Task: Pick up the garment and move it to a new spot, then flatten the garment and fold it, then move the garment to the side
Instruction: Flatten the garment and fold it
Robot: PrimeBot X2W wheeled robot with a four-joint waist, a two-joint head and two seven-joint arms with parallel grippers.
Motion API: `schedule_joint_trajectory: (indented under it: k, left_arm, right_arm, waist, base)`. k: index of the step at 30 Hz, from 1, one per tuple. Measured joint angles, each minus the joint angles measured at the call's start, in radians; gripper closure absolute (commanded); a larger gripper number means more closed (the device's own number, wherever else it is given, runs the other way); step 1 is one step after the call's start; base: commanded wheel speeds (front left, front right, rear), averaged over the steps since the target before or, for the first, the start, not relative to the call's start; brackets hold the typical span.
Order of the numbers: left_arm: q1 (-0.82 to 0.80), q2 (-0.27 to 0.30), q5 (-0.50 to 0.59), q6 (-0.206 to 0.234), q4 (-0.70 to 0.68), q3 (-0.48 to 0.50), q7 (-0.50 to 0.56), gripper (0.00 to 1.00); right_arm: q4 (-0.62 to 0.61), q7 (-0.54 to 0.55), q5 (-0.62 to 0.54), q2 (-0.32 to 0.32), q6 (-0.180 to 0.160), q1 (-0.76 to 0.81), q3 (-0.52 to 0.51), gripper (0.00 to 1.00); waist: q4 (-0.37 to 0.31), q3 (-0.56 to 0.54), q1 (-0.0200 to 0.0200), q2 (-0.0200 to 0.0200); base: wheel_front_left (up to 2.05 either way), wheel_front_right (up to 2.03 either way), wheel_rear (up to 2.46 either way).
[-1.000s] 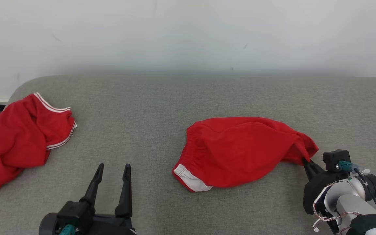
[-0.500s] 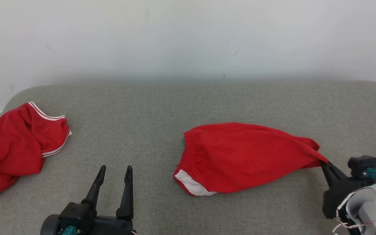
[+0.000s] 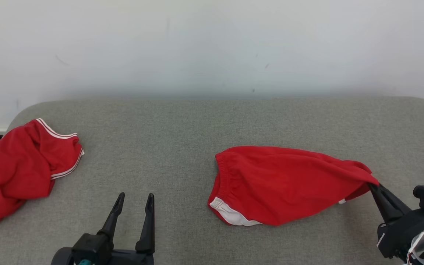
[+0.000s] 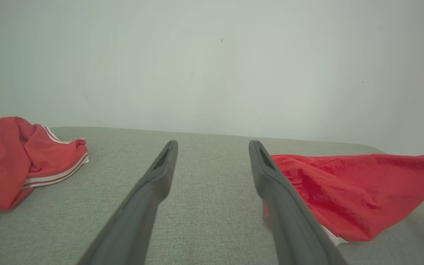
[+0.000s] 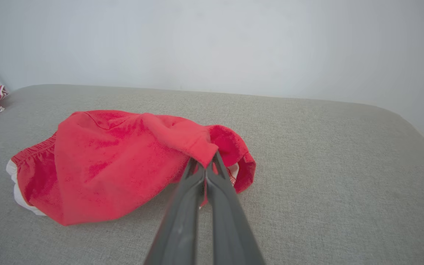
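right now the right gripper [image 3: 373, 186] is clamped on a bunched corner of the red shorts [image 3: 285, 191], its two dark fingers pressed together. the tips are buried in the cloth, so how much fabric they pinch is hard to tell. that corner is raised and stretched toward the right, while the elastic waistband end and white trim lie on the grey padded surface [image 3: 182, 125], right of centre. the left gripper [image 3: 136, 195] hovers low at the front left with fingers spread, holding nothing, its body cut off by the head view's bottom edge. a second red garment [image 3: 20, 165] with white stripes lies crumpled at the far left, partly cut off.
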Motion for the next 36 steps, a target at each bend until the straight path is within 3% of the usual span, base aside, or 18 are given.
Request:
schedule_joint_trajectory:
  k: [7, 11, 16, 23, 31, 36]
  left_arm:
    - [0.003, 0.0, 0.0, 0.007, -0.004, 0.009, 0.0, 0.0]
    - [0.003, 0.0, 0.0, 0.007, -0.005, 0.003, 0.0, 0.0]
    - [-0.008, -0.004, 0.0, -0.002, -0.009, -0.009, 0.0, 0.0]
    - [-0.03, -0.012, 0.0, -0.011, -0.004, -0.019, 0.0, 0.0]
    - [-0.084, -0.023, -0.003, -0.023, 0.014, -0.043, 0.0, 0.0]
    - [-0.098, -0.023, -0.012, -0.028, 0.026, -0.041, 0.0, 0.0]
  right_arm:
    - [-0.159, 0.093, 0.029, -0.036, 0.0, 0.032, -0.002, 1.0]
    - [-0.169, 0.164, 0.038, -0.043, -0.003, -0.008, 0.0, 1.0]
    - [-0.149, 0.25, 0.028, -0.076, -0.038, -0.134, -0.012, 1.0]
    - [-0.028, 0.372, -0.007, -0.1, -0.064, -0.323, 0.002, 1.0]
    - [0.225, 0.477, -0.091, -0.059, -0.063, -0.498, 0.097, 1.0]
    - [0.315, 0.483, -0.126, -0.018, -0.063, -0.544, 0.132, 1.0]
  waist:
    - [0.011, 0.0, 0.0001, 0.0001]
    - [0.018, 0.005, 0.0001, 0.0]
    - [0.034, 0.025, 0.0001, 0.0001]
    - [0.07, 0.059, 0.0002, 0.0001]
    - [0.121, 0.111, 0.0002, 0.0002]
    - [0.148, 0.134, 0.0002, 0.0001]
  base:
    - [0.0, 0.0, 0.0]
    - [0.0, 0.0, 0.0]
    - [0.0, 0.0, 0.0]
    - [0.0, 0.0, 0.0]
    - [0.0, 0.0, 0.0]
    - [0.0, 0.0, 0.0]
